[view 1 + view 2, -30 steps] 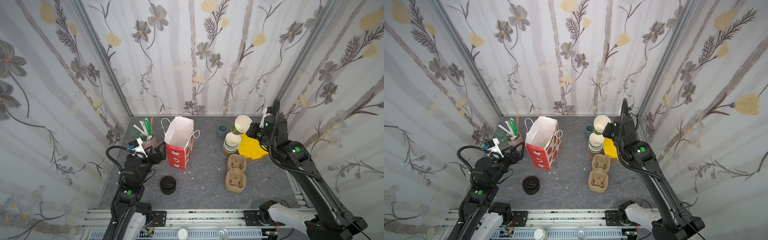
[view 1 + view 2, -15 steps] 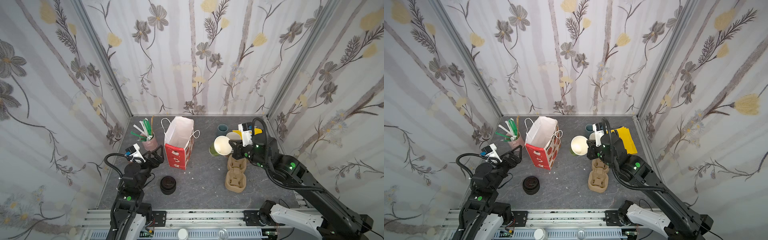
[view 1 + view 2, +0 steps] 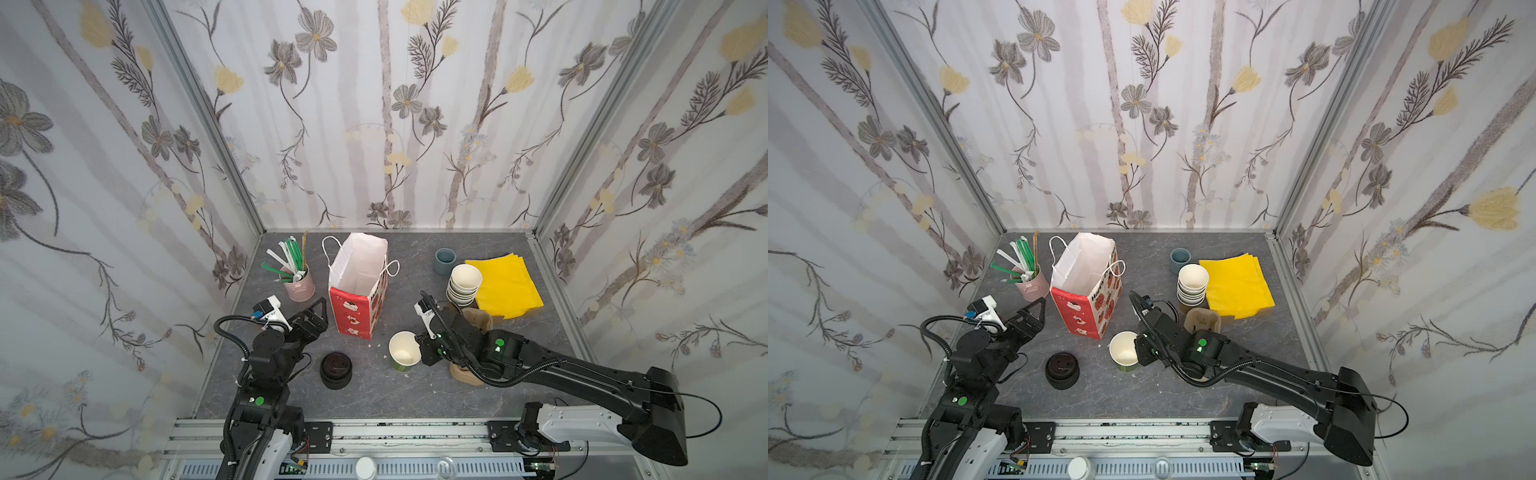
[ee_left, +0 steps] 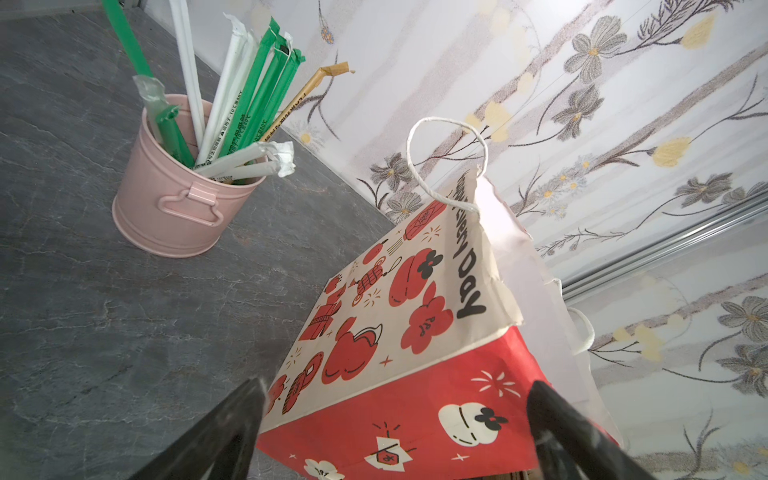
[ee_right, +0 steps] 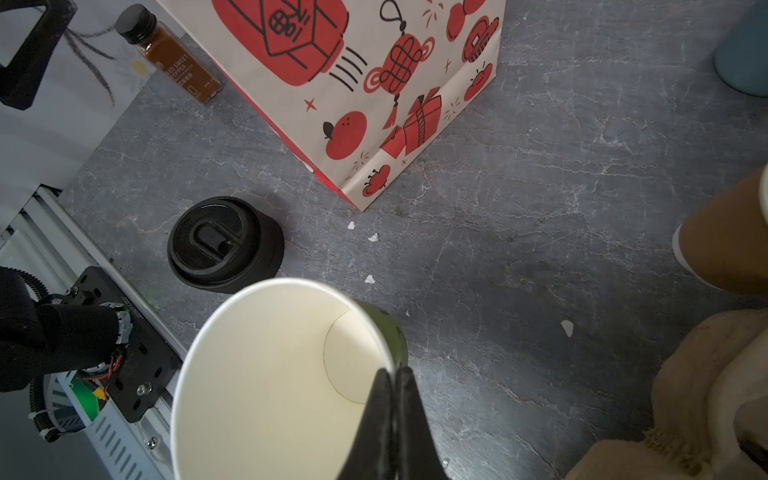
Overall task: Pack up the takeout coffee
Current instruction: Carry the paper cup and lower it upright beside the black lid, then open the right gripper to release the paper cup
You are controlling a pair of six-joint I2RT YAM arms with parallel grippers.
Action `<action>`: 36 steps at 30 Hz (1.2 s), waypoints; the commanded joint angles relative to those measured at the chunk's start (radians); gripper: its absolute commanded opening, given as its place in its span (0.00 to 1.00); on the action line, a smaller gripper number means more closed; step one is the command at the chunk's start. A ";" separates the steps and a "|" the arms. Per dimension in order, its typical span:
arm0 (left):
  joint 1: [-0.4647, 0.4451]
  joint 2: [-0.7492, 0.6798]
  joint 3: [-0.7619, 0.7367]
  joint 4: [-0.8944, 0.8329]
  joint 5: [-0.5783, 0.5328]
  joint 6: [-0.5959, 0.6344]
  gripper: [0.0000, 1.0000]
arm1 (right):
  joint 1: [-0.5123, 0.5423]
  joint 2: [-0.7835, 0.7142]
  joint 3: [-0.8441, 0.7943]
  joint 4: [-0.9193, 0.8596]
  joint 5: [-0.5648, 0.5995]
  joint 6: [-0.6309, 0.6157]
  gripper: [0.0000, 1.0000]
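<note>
At my right pincer [image 5: 392, 376], the jaws are pinched tight on the rim of the lidless olive-sided paper cup [image 5: 270, 374], down near the grey counter [image 3: 415, 399]. Just beside it sits the stack of black lids [image 5: 220, 245]; the red paper bag [image 3: 353, 316] stands open behind. My left pincer [image 3: 318, 309] gapes wide, empty, by the bag's corner. Bare surface runs open to the front rail [image 3: 395, 430], floral walls [image 3: 374, 124] around.

Bright diffuse light, soft shadows, sharp top views (edges bowed), right gripper [image 5: 392, 376] blurred up close
</note>
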 commanded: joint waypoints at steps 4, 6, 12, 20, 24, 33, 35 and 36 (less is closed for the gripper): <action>0.000 -0.012 -0.027 -0.005 0.009 -0.048 0.99 | 0.008 0.069 0.003 0.068 0.059 0.043 0.00; 0.000 -0.012 -0.033 -0.005 0.010 -0.067 0.99 | 0.012 0.093 0.008 0.072 0.064 0.046 0.00; 0.001 -0.007 -0.036 -0.005 0.015 -0.099 0.99 | 0.026 0.143 0.018 0.093 0.069 0.051 0.00; 0.000 -0.005 -0.043 -0.005 0.021 -0.100 0.99 | 0.037 0.181 0.024 0.099 0.089 0.052 0.00; 0.000 -0.004 -0.043 -0.005 0.035 -0.097 0.99 | 0.038 0.190 0.018 0.113 0.105 0.059 0.00; 0.000 0.012 -0.058 -0.008 0.078 -0.117 0.99 | 0.042 0.205 0.009 0.113 0.120 0.071 0.17; 0.001 0.017 -0.057 -0.010 0.084 -0.120 0.99 | 0.044 0.197 0.007 0.111 0.122 0.073 0.21; 0.000 0.021 -0.056 -0.012 0.085 -0.120 0.99 | 0.044 0.193 0.008 0.112 0.123 0.075 0.25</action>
